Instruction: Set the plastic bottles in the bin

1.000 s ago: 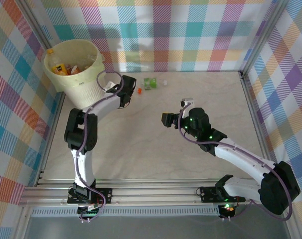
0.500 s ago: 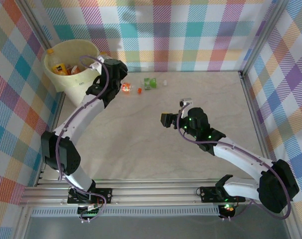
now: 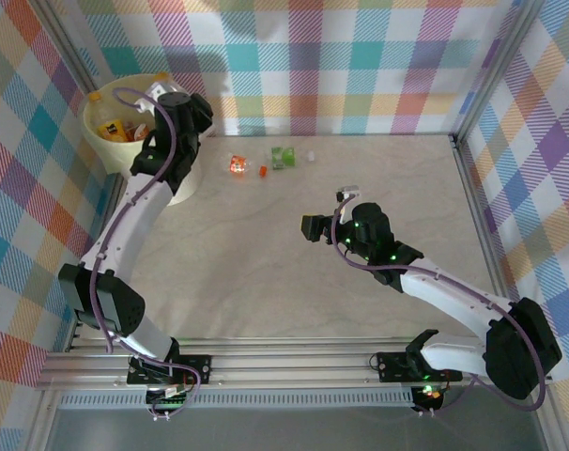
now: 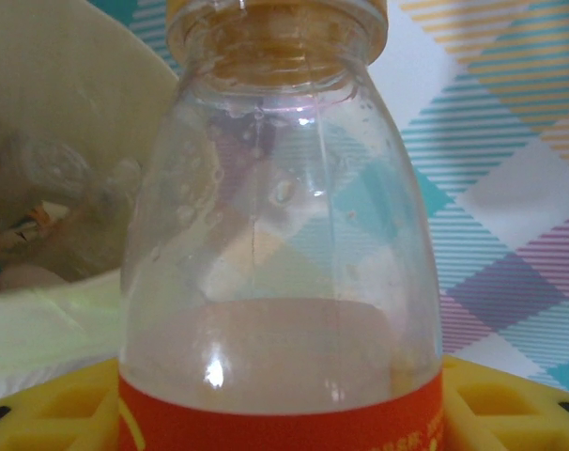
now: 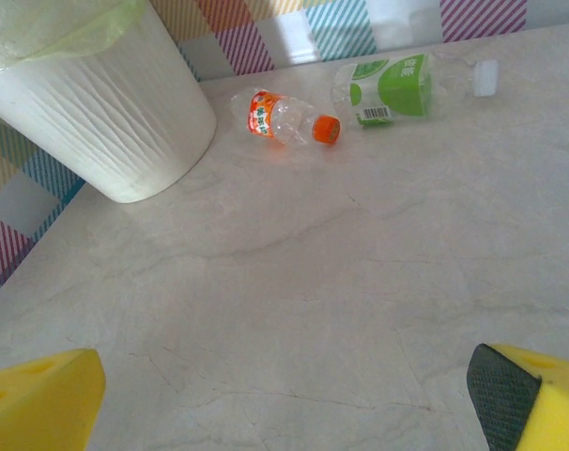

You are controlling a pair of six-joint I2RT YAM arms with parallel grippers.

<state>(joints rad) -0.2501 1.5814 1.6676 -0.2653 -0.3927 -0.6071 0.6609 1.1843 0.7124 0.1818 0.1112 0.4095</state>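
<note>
Hovering at the bin point(image 3: 118, 156) rim, left gripper point(image 4: 280, 411) clenches an orange-labelled bottle point(image 4: 283, 235); right gripper point(image 5: 284, 398) gapes wide over the bench point(image 5: 360, 282).

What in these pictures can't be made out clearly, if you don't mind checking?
Bin contents, top view: left arm covers most; bottle count unclear.
Held bottle, left wrist view: base and label cut off by bottom edge.
Right gripper, right wrist view: fingers cut off at bottom corners.
Green-labelled bottle, right wrist view: print too small.

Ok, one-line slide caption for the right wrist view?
Open right gripper over the table, facing an orange-capped bottle and a green-labelled bottle lying near the bin.
</note>
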